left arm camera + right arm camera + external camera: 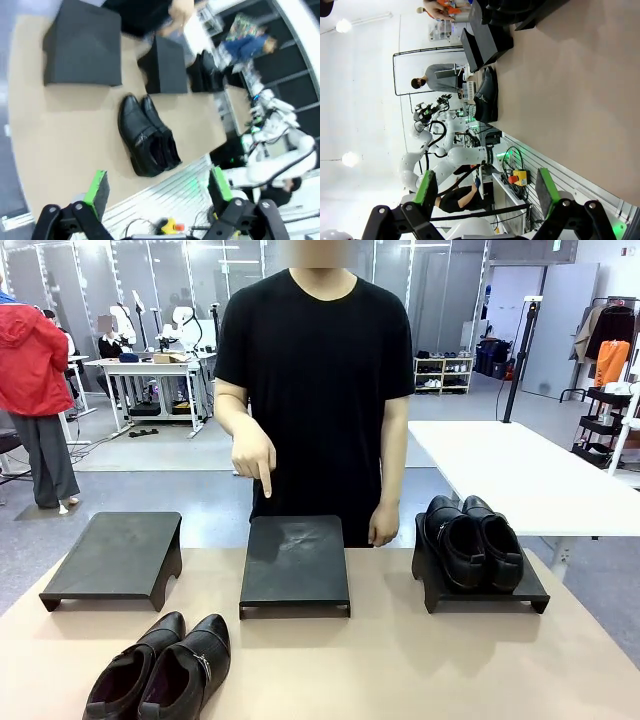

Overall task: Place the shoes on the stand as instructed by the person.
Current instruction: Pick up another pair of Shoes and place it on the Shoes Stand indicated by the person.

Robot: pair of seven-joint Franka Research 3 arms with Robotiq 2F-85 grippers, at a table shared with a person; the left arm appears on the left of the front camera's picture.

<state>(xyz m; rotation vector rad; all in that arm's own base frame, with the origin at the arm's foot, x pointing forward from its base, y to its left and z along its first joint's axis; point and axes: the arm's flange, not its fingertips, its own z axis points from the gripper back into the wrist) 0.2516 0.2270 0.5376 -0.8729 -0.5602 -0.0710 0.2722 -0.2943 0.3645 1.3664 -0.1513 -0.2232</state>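
Nearest, the left gripper (pixel 159 182) hangs above the near edge of the table (pixel 400 660) with its green-padded jaws spread wide and nothing between them. The right gripper (pixel 485 182) is likewise spread and empty, off to one side. Just beyond, the buckled pair (pixel 160 670) lies on the bare tabletop at the robot's left, the two shoes side by side and touching, toes toward the stands and openings upward. The glossy leather will probably be slick against the pads, and the uppers look soft enough to dent over the toes. The heel and the rim of the opening should be the stiffest places. A sound hold would seem to be one finger down inside an opening and one outside on the heel wall, or a finger in each shoe pinching the two touching inner walls so that both lift together. They should be light but nose-heavy, so likely to tip when lifted. Farther on stand three low black stands: the left stand (pixel 115 555) and the middle stand (pixel 295 560) bare, the right stand (pixel 530 592) carrying the plain pair (pixel 472 540). Beyond them the person's hand (pixel 255 460) points a finger down at the middle stand, so that is likely where the buckled pair belongs.
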